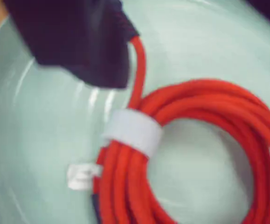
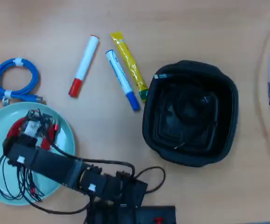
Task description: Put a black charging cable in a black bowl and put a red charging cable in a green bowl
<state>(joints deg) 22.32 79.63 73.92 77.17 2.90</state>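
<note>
Red charging cable (image 1: 209, 140) tail apparently rises toward end effector (image 1: 125, 51).

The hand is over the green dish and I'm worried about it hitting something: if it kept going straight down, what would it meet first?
Most likely the red charging cable, whose strand already runs up to the hand. The green bowl lies directly beneath. Depth is unclear from the wrist view.

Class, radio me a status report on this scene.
Fingers clamp red cable strand over green bowl. Coil resting in bowl. Nothing obstructing.
</note>
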